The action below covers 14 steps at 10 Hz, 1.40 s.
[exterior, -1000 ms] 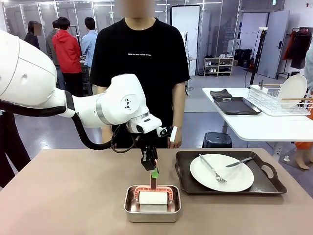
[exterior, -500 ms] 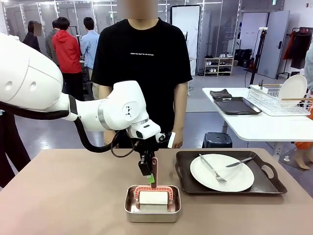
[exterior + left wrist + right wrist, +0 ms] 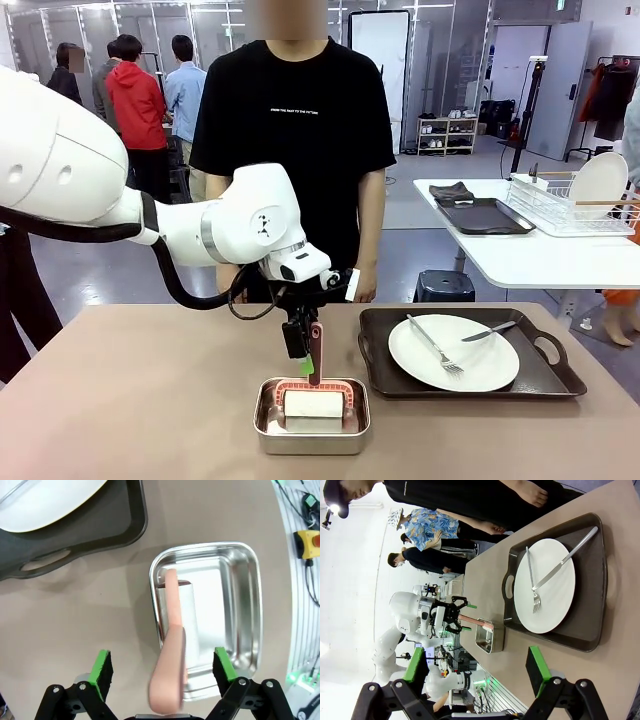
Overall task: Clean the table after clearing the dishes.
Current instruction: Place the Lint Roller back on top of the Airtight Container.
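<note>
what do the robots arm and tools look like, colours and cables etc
The left arm is glossy white with rounded shells, a grey band at one joint and a thick black cable looping beneath it. The left tool and right tool are black, with angular linked fingers and bright green pads.

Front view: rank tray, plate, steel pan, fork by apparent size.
1. tray
2-3. plate and steel pan: look about alike; the pan sits nearer the camera, so I won't rank them.
4. fork
</note>
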Motion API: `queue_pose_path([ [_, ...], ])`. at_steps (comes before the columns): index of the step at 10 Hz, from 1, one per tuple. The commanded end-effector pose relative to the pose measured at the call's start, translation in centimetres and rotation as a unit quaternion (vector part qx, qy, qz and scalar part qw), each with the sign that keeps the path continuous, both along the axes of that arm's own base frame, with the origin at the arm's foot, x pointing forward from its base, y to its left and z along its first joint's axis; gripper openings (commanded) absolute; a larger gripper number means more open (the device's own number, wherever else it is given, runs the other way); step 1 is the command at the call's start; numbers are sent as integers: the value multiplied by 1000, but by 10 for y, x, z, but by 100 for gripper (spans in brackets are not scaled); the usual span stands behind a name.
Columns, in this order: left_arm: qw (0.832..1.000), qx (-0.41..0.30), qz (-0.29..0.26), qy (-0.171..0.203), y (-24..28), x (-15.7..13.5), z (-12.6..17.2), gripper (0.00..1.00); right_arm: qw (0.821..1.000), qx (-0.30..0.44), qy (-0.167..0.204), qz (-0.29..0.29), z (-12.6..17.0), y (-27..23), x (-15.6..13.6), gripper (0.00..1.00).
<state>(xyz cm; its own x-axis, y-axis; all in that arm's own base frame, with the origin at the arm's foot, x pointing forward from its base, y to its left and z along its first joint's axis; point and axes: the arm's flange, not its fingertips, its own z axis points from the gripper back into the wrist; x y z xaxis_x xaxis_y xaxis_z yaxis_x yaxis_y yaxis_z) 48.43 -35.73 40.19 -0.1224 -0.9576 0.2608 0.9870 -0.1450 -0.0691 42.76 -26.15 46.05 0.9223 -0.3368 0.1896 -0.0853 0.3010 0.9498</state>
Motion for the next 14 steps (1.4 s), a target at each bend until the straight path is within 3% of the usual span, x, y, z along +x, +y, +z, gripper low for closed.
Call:
queue_pose_path([
  [1, 1000, 1, 12, 13, 10, -10, 18, 100, 1000, 1, -3, 0, 3, 1, -1, 100],
  [5, 999, 3, 40, 16, 20, -16, 30, 100, 1000, 1, -3, 0, 3, 1, -1, 100],
  [6, 1000, 5, 19, 6, 9, -6, 25, 100, 1000, 1, -3, 0, 3, 1, -1, 100],
  [14, 1000, 5, 19, 6, 9, -6, 25, 100, 1000, 1, -3, 0, 3, 1, -1, 100],
])
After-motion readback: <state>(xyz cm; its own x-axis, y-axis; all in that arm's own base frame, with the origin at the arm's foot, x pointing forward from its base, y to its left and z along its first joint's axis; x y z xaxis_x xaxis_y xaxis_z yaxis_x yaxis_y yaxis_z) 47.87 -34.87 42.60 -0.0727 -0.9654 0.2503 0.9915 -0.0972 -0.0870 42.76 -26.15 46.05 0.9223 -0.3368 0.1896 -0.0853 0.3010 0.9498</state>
